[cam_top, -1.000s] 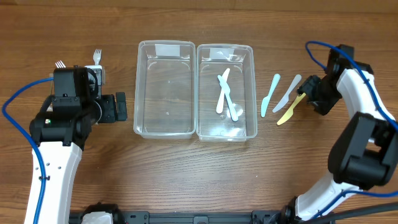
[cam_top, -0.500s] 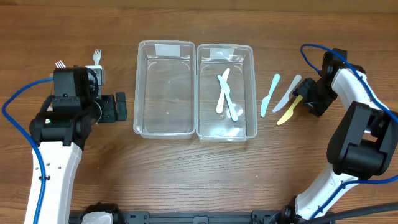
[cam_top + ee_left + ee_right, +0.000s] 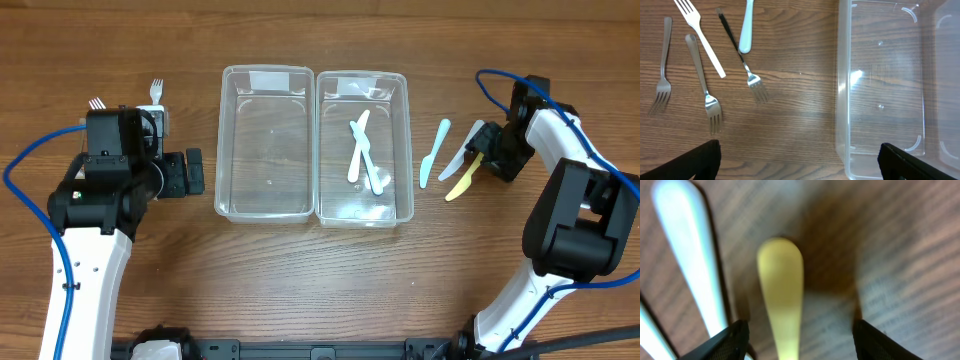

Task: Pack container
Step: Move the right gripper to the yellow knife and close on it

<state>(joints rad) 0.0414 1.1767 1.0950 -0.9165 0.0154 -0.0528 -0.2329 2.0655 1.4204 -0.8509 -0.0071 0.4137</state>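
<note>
Two clear plastic containers stand side by side: the left one (image 3: 266, 142) is empty, the right one (image 3: 398, 142) holds two pale plastic knives (image 3: 362, 152). To its right lie a pale blue knife (image 3: 434, 152), a white knife (image 3: 459, 153) and a yellow knife (image 3: 458, 183). My right gripper (image 3: 484, 158) is open, low over the yellow knife's handle (image 3: 781, 287), fingers either side of it. My left gripper (image 3: 197, 172) is open and empty, left of the empty container (image 3: 880, 85). Several forks (image 3: 705, 95) lie on the table.
Metal and white plastic forks (image 3: 155, 92) lie at the far left behind the left arm. The white knife (image 3: 687, 250) lies close beside the yellow one. Blue cables loop from both arms.
My right gripper has moved left and down to the yellow knife's handle. The left arm has not moved.
</note>
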